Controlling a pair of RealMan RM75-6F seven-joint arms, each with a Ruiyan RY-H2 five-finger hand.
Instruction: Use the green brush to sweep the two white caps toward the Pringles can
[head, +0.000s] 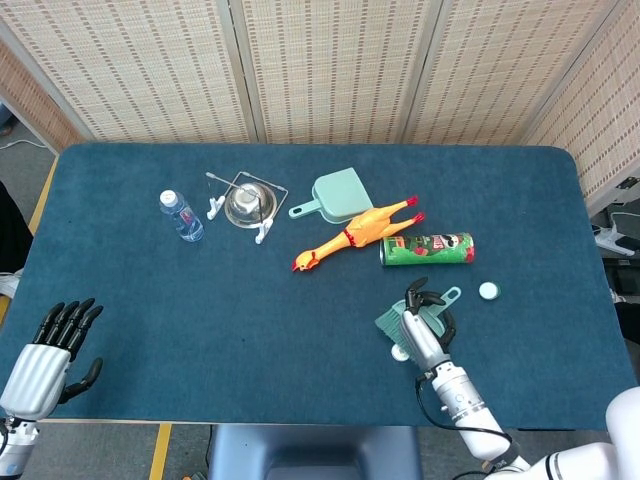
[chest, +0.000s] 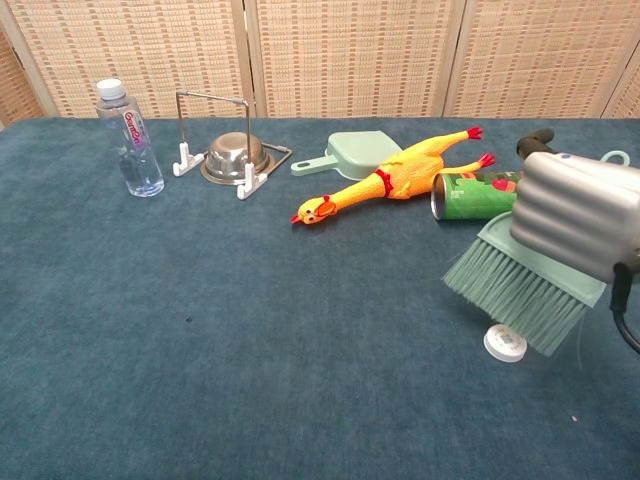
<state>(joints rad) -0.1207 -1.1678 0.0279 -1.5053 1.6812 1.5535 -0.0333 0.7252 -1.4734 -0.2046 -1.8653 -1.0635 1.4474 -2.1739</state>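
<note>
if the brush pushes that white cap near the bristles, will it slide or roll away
The white cap lies flat on the fuzzy blue table cover, so it will probably slide, not roll. It looks small and light, so a quick stroke of the brush held by the right hand might flick it or let it slip under the soft bristles. The cloth may drag on it.
</note>
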